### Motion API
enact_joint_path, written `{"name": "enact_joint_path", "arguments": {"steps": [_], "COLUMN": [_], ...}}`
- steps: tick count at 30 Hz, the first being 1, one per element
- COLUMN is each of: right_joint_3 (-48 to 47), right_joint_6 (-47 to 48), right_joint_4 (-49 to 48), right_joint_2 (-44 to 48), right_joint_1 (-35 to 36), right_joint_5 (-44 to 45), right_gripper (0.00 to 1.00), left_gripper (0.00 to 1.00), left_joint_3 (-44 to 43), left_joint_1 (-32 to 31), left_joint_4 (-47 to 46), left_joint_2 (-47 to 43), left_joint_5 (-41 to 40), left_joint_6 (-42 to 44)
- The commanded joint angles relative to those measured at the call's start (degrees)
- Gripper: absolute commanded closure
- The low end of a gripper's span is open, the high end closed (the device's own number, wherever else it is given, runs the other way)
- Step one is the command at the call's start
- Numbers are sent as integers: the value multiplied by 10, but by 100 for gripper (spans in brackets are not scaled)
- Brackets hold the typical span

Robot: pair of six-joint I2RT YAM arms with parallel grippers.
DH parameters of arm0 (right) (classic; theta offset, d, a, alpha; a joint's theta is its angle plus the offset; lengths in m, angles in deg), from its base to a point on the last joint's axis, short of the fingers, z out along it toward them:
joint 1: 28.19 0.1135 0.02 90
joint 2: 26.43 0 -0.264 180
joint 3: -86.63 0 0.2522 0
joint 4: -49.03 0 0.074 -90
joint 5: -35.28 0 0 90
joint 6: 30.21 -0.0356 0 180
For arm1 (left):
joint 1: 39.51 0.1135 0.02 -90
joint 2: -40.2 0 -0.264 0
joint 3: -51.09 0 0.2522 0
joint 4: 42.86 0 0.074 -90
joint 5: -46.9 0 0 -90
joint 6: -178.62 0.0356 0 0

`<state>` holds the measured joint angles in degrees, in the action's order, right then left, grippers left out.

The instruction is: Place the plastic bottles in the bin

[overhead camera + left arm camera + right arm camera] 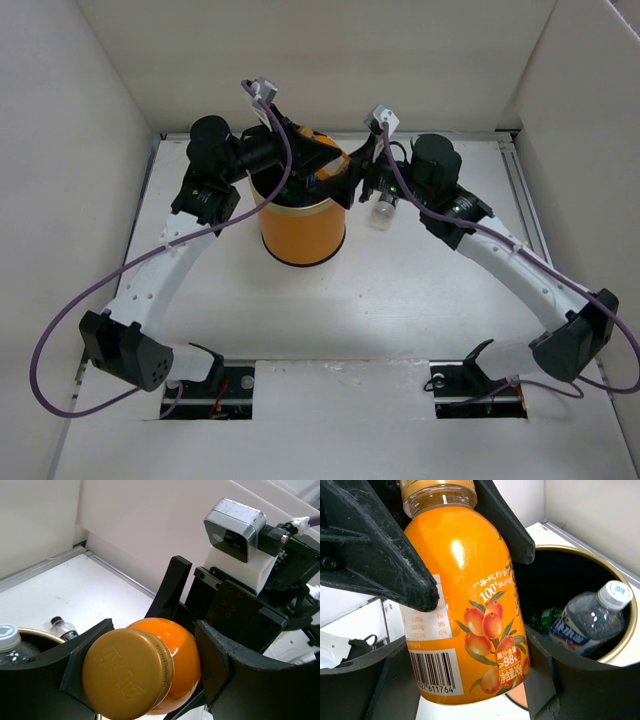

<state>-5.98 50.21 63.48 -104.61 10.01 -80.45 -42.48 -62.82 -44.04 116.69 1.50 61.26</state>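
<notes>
The orange bottle (470, 615) with a gold cap (127, 672) hangs over the orange bin (300, 232), black inside with a gold rim (615, 645). My left gripper (155, 670) is shut on its shoulder, just below the cap. My right gripper (467, 680) is shut on its lower body. Both grippers meet above the bin's right rim in the top view, left gripper (325, 160) and right gripper (352, 178). Inside the bin lie a clear bottle with a blue label (590, 622) and a green bottle (545, 617). A small clear bottle with a dark cap (64, 628) lies on the table beside the bin (383, 208).
White walls close in the table at the back and on both sides. The right wrist camera (235, 522) sits close behind the held bottle. Purple cables loop from both arms. The small bottle lies under the right arm.
</notes>
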Motion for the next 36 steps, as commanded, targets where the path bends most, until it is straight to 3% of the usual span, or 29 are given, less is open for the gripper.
{"name": "enact_joint_path", "arguments": {"steps": [1, 3, 7, 8, 9, 17, 22, 23, 25, 26, 29, 30, 32, 36], "right_joint_3": [-46, -63, -70, -70, -58, -22, -3, -3, -3, 2, 7, 12, 12, -19], "right_joint_6": [0, -5, -5, -5, -5, 0, 12, 12, 20, 27, 34, 34, 40, 59], "right_joint_4": [-65, -65, -65, -65, -65, -65, -38, -30, -1, 7, 12, 20, 42, 121], "right_joint_2": [-16, -32, -57, -57, -57, -31, 6, 13, 18, 27, 49, 50, 56, 41], "right_joint_1": [-2, -9, -15, -15, -20, -38, -60, -67, -80, -80, -97, -104, -111, -127], "right_joint_5": [-37, -52, -52, -52, -45, -34, -11, -2, 23, 30, 30, 30, 46, 124], "right_gripper": [55, 51, 26, 24, 0, 0, 0, 0, 0, 0, 0, 0, 0, 0], "left_gripper": [100, 100, 100, 100, 100, 100, 100, 96, 78, 60, 23, 5, 0, 0], "left_joint_3": [-18, -18, -25, -25, -25, -30, -50, -55, -55, -55, -62, -62, -62, -62], "left_joint_1": [11, 11, 11, 11, 11, 11, 11, 11, 11, 11, 11, 11, 11, 11], "left_joint_4": [39, 47, 77, 84, 90, 123, 148, 155, 160, 165, 172, 172, 172, 172], "left_joint_2": [4, -1, -12, -13, -19, -42, -9, 3, 14, 14, 31, 31, 31, 19], "left_joint_5": [-146, -183, -269, -289, -323, -439, -459, -467, -474, -474, -469, -469, -463, -463], "left_joint_6": [41, 47, 47, 52, 52, 85, 97, 97, 97, 97, 97, 97, 97, 102]}}
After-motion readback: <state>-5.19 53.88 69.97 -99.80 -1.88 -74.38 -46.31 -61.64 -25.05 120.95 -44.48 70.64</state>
